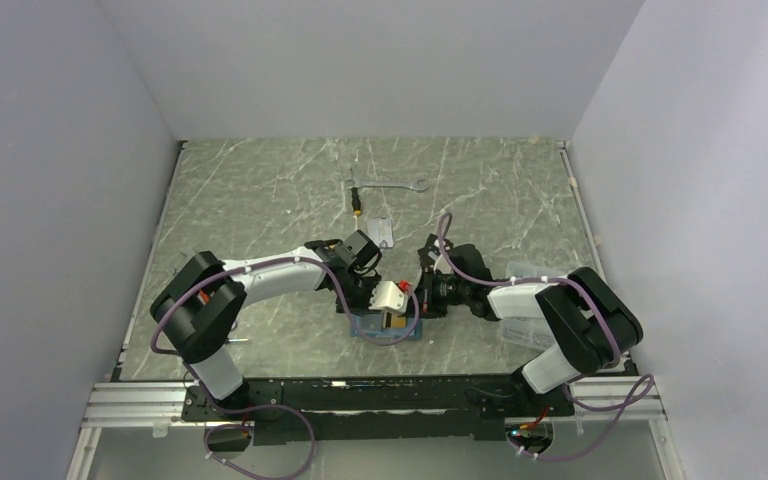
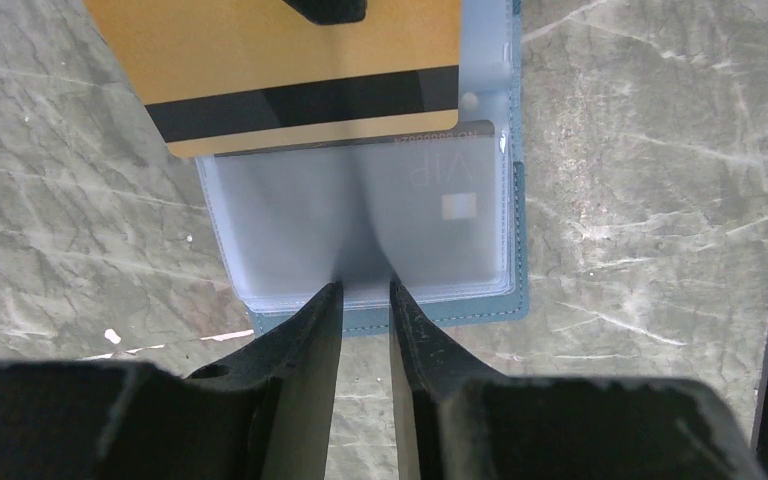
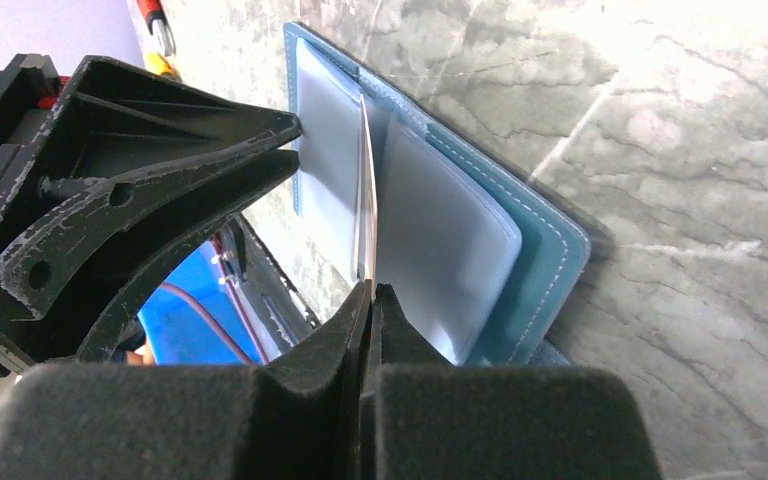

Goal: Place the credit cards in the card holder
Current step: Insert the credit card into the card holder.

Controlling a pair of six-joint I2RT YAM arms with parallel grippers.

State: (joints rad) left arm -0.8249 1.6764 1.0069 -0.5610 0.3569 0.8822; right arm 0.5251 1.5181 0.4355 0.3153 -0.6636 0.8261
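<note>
The teal card holder lies open on the table, its clear pockets up; it also shows in the top view and the right wrist view. A dark card marked VIP sits inside one pocket. My right gripper is shut on an orange-gold credit card with a black stripe, seen edge-on, its lower edge at the pockets' mouth. My left gripper is closed to a narrow gap at the pocket leaves' near edge and seems to pinch them; it also shows in the right wrist view.
At the back of the marble table lie a metal wrench, a black-and-yellow-handled tool and a clear printed packet. Both arms meet over the holder near the table's front middle. Grey walls stand left, right and behind.
</note>
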